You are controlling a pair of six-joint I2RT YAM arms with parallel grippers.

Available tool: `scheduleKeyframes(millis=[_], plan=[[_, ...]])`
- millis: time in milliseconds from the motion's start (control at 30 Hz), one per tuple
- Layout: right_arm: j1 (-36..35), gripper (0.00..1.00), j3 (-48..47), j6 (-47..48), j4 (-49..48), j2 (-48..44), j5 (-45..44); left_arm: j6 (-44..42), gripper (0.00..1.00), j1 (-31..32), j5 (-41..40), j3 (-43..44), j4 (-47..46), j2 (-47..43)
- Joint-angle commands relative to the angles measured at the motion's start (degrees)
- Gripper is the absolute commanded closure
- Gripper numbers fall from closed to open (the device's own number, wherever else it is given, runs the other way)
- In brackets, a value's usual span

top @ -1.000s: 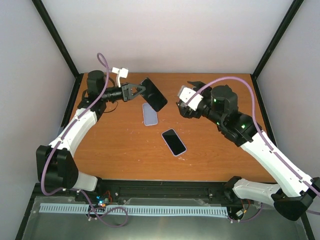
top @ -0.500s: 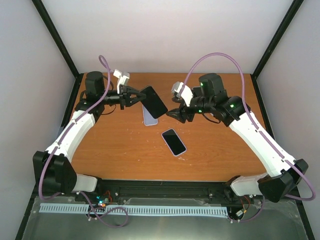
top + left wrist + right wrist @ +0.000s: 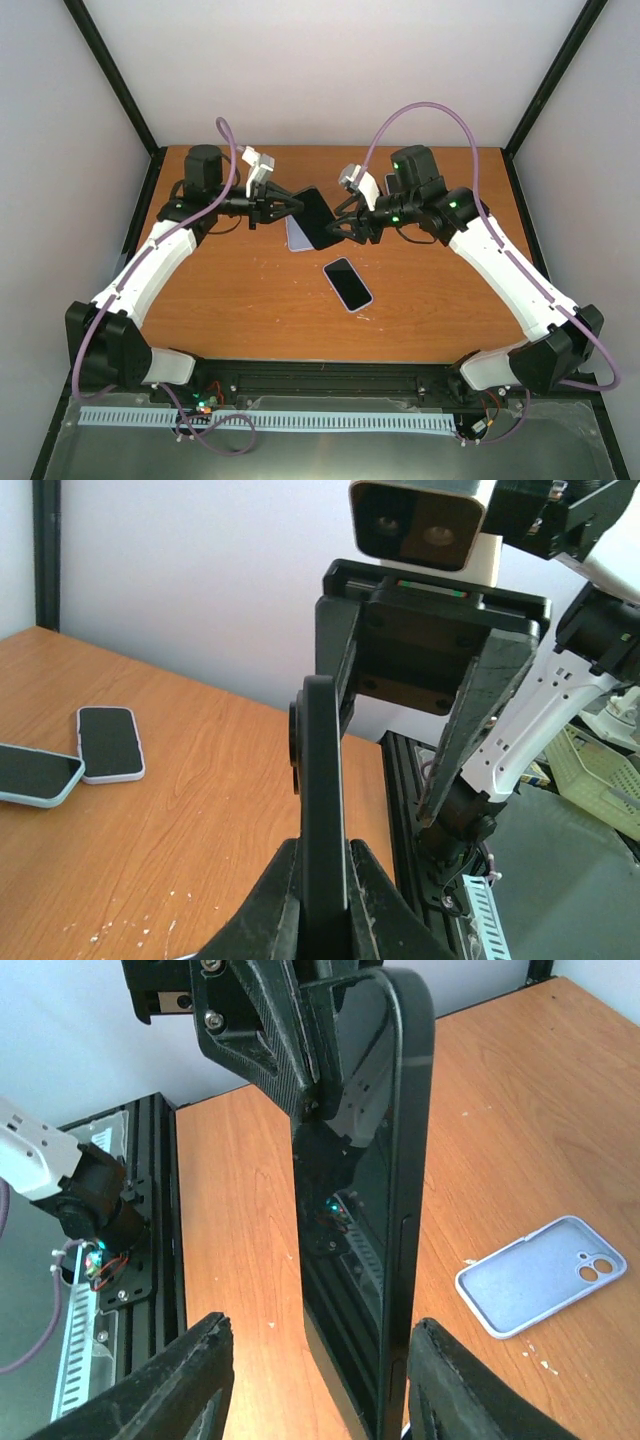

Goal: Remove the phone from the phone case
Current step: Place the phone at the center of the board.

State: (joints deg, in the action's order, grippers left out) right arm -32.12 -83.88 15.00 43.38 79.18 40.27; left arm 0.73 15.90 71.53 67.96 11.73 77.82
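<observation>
A black phone in a black case (image 3: 312, 216) is held above the table, edge-on in the left wrist view (image 3: 322, 770). My left gripper (image 3: 287, 207) is shut on one end of it (image 3: 322, 865). My right gripper (image 3: 337, 230) is open, with its jaws on either side of the phone's other end; one finger is clearly apart from the phone, the other close beside its edge. In the right wrist view the phone (image 3: 370, 1210) stands upright between my right gripper's (image 3: 320, 1385) spread fingers (image 3: 180, 1390). The left gripper's fingers (image 3: 265, 1030) clamp its top.
An empty lavender case (image 3: 296, 237) lies on the wooden table (image 3: 230, 290) under the held phone; it also shows in the right wrist view (image 3: 540, 1275). A second phone in a pale case (image 3: 347, 283) lies nearer the front. Walls and black posts enclose the table.
My right gripper has swung left and lower, from beside the phone to straddling its end. My left gripper has carried the phone a little to the right.
</observation>
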Motion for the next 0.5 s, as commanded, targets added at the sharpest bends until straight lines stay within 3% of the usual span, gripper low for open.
scheduleKeyframes(millis=[0,467], plan=[[0.36,0.53,1.21,-1.29,-1.79,0.8,3.31,-3.5,1.0,0.71,3.35,3.25,0.15,-0.51],[0.21,0.77,3.71,-1.42,-3.35,1.51,5.79,-1.69,0.99,1.33,6.08,3.58,-1.45,0.56]])
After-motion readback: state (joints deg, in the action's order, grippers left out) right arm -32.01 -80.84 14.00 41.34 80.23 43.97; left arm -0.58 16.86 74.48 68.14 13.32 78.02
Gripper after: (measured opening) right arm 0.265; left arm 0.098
